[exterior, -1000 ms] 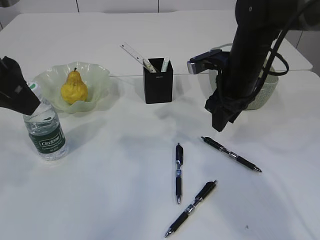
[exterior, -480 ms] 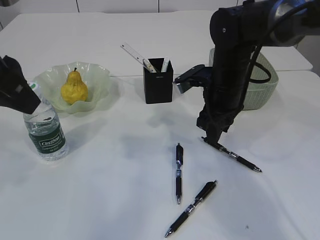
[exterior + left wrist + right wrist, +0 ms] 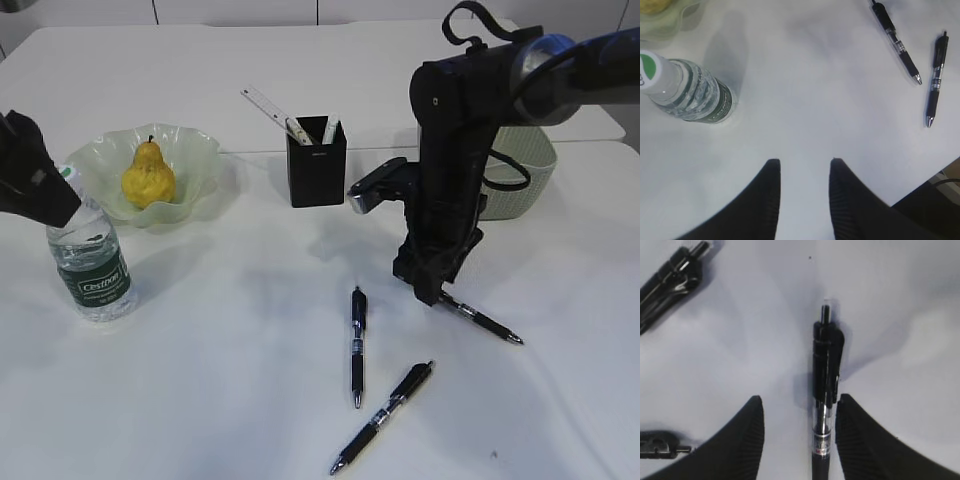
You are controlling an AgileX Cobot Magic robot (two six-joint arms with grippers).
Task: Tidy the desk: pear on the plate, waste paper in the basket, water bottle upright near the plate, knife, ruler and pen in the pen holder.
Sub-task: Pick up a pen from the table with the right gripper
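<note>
Found the right tool [image 3: 800,405] down low over the rightmost pen [image 3: 826,370], jaws apart and straddling the barrel, nothing clamped yet. Lay flat on the white surface [image 3: 220,380], that pen, at about 4 o'clock from the pen holder [image 3: 316,165], clicker end pointing away from the wrist, barrel sitting nearer one finger than the other.

Judged it light, stiff and round: likely to roll or skid sideways if pinched off-centre. Looked glossy on the black shell, so probably slippery there. Best taken across the barrel just below the clip, where the clip itself would stop any spinning; better still if centred between the fingers first. Needed only a gentle squeeze, being thin and unlikely to crush, then a tilt to vertical before dropping into the narrow square cup.

Counted two more pens [image 3: 357,340] [image 3: 385,415] loose at 6 o'clock from the holder, close to each other. Noted the ruler [image 3: 262,103] already leaning out of the holder toward 10 o'clock.

Saw the left tool [image 3: 805,170] also apart and empty, hovering with the water bottle [image 3: 690,95] upright at its 10 o'clock. Stood at 7 o'clock of the plate [image 3: 200,155], that bottle, with the pear [image 3: 148,175] resting in the dish. Sat at 3 o'clock of the holder, the basket [image 3: 525,170], partly hidden behind the right arm.
</note>
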